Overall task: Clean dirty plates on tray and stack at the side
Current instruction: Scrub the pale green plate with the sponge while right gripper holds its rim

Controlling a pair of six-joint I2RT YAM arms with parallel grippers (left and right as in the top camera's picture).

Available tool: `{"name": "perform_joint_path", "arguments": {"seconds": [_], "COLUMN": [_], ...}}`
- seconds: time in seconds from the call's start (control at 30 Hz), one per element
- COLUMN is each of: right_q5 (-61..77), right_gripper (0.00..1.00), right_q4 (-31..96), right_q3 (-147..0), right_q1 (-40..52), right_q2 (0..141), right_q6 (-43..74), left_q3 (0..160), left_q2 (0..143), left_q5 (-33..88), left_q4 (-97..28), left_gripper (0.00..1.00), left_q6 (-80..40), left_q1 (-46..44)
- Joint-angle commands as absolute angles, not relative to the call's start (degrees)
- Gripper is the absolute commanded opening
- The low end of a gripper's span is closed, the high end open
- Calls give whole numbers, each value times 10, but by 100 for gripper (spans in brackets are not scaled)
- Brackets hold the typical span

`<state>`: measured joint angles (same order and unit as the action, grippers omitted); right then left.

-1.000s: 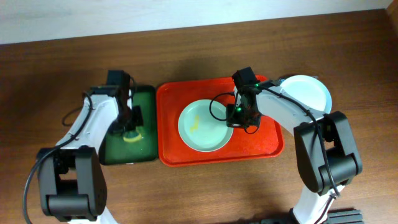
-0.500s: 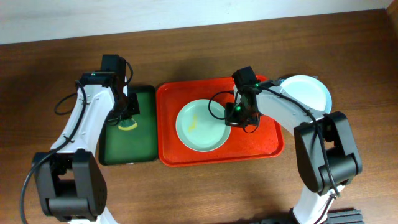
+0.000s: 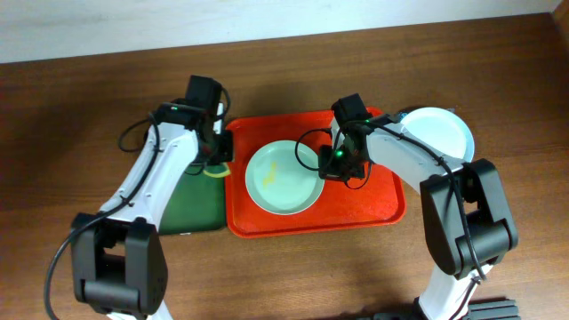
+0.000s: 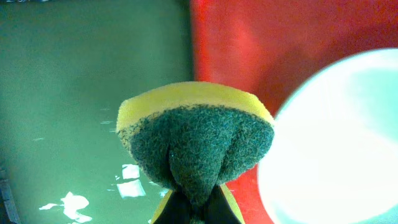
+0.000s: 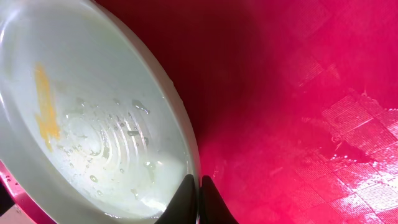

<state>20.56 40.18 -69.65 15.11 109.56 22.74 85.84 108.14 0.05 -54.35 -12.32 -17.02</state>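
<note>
The red-orange tray (image 3: 382, 206) sits mid-desk with one mint-green plate (image 3: 284, 182) on it, lying toward the tray's 9 o'clock side. A yellow smear (image 3: 275, 172) marks the plate near its 10 o'clock, and the right wrist view shows water beads and ripples on the plate's floor. The right fingers (image 3: 335, 165) are closed tight on the plate's rim at its 3 o'clock, the rim running up between them. The tray floor beside them is wet and glossy.

The left fingers (image 3: 216, 165) are pinched shut on a sponge (image 4: 196, 134), yellow underneath with a dark green scouring face turned toward the wrist camera. The sponge hangs over the seam where the dark green tray (image 3: 191, 204) meets the red-orange tray's 9 o'clock rim, just beside the plate's edge. It touches neither tray. Water patches glint on the green tray's floor.

A pale plate (image 3: 437, 132) rests on the wooden desk (image 3: 80, 116) at the red-orange tray's 2 o'clock corner, partly under the right arm. Whether it is one plate or a stack is unclear.
</note>
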Motion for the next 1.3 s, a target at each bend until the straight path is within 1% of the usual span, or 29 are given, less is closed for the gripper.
{"name": "perform_joint_path", "arguments": {"seconds": [0.0, 0.23, 0.37, 0.43, 0.47, 0.57, 0.67, 0.8, 0.93, 1.1, 1.2, 1.23, 1.27], "right_q5": [214, 214, 214, 214, 214, 214, 214, 214, 212, 212, 212, 212, 212], "right_gripper": [4, 4, 4, 4, 4, 4, 4, 4, 4, 4, 4, 4, 4], "right_q4": [397, 398, 398, 398, 398, 398, 398, 398, 398, 398, 398, 398, 398], "right_q3": [-703, -703, -703, -703, -703, -703, -703, -703, -703, -703, -703, -703, -703], "right_q1": [154, 154, 154, 154, 154, 154, 154, 154, 154, 154, 154, 154, 154], "right_q2": [1100, 1100, 1100, 1100, 1100, 1100, 1100, 1100, 1100, 1100, 1100, 1100, 1100], "right_q6": [230, 229, 228, 228, 228, 228, 228, 228, 228, 228, 228, 228, 228], "left_q3": [867, 867, 867, 867, 867, 867, 870, 910, 940, 924, 902, 881, 864], "left_q2": [1081, 1136, 1184, 1201, 1211, 1251, 1254, 1232, 1182, 1168, 1173, 1174, 1174], "left_q5": [39, 36, -12, -8, 5, 94, 182, 219, 210, 95, 81, 76, 50], "left_q4": [-531, -465, -458, -456, -455, -451, -448, -465, -486, -502, -484, -458, -446], "left_gripper": [0, 0, 0, 0, 0, 0, 0, 0, 0, 0, 0, 0, 0], "left_q6": [-154, -165, -166, -169, -171, -171, -153, -145, -145, -145, -145, -149, -172], "left_q1": [-204, -273, -285, -285, -285, -291, -293, -277, -251, -253, -263, -271, -277]}}
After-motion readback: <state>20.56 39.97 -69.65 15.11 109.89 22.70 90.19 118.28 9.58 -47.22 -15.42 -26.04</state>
